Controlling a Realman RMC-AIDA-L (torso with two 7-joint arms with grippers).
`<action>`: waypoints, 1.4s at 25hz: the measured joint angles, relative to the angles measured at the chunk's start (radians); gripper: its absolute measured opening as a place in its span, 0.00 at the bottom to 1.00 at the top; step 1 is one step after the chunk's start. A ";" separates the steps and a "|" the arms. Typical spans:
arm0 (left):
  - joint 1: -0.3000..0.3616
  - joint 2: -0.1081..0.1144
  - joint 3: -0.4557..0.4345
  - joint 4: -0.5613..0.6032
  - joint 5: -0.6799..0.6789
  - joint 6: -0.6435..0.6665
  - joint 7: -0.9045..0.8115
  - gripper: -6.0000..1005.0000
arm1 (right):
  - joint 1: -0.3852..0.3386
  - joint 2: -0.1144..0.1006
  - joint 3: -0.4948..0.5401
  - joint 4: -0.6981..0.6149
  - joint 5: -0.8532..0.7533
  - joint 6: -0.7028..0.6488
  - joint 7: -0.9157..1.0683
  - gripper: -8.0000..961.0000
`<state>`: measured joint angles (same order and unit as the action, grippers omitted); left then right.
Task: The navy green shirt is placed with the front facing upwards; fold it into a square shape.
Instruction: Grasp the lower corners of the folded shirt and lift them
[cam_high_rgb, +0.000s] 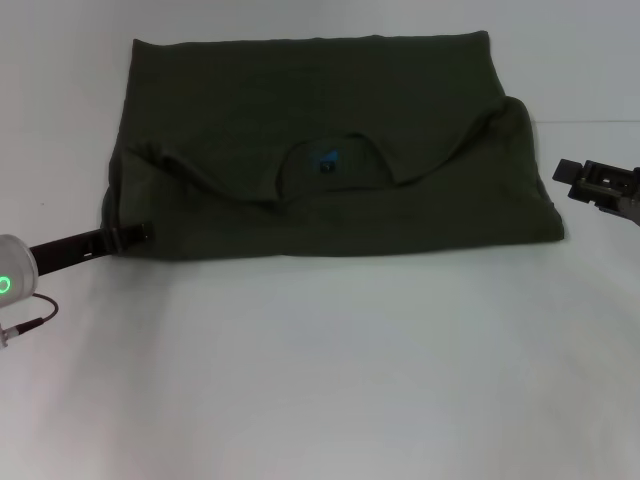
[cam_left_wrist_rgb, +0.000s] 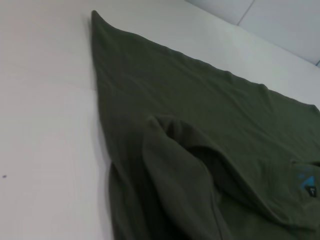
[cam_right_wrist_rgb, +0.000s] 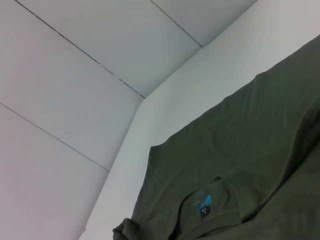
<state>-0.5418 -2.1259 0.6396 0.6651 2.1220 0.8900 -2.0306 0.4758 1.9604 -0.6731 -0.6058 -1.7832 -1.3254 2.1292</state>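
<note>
Left gripper (cam_high_rgb: 135, 234) clamped on dark olive-green cotton shirt (cam_high_rgb: 330, 130) at its left edge; right gripper (cam_high_rgb: 585, 184) apart, off the cloth; pull the fold flat across the white worktop (cam_high_rgb: 320, 380), edges aligned.

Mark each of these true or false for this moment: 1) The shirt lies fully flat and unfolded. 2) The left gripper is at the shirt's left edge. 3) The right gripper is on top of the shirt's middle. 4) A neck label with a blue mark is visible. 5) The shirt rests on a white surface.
1) False. The navy green shirt has its near part folded over, with both sleeves turned inward.
2) True. The left gripper touches the shirt's left near corner.
3) False. The right gripper hangs beside the shirt's right edge, off the fabric.
4) True. The neck label shows at the collar.
5) True. It lies on the white table.
</note>
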 joint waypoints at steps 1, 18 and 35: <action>0.000 -0.001 0.006 0.002 0.001 0.000 0.000 0.74 | 0.000 0.000 0.000 0.000 0.000 0.000 0.000 0.57; -0.009 0.017 0.008 0.016 0.001 0.025 -0.015 0.11 | 0.037 -0.054 -0.013 -0.009 -0.116 -0.016 0.075 0.54; -0.072 0.047 0.012 0.015 0.003 0.056 -0.138 0.07 | 0.304 -0.040 -0.055 -0.018 -0.718 0.245 0.384 0.51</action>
<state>-0.6140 -2.0787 0.6519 0.6799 2.1246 0.9465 -2.1690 0.7799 1.9208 -0.7281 -0.6234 -2.5008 -1.0803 2.5131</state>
